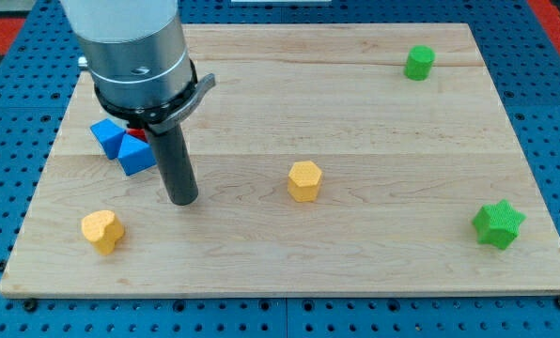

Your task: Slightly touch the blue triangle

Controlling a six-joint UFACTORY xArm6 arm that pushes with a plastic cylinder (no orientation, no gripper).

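The blue triangle (136,156) lies at the view's left on the wooden board (355,253). A blue cube-like block (106,136) touches it on its upper left. A red block (139,134) shows only as a sliver behind them, mostly hidden by the arm. My tip (182,200) stands on the board just right of and slightly below the blue triangle, a small gap apart from it.
A yellow heart-shaped block (102,231) lies at the bottom left. A yellow hexagon (304,180) sits near the middle. A green cylinder (418,63) is at the top right and a green star (498,224) at the lower right. The arm's grey body (134,47) covers the top left.
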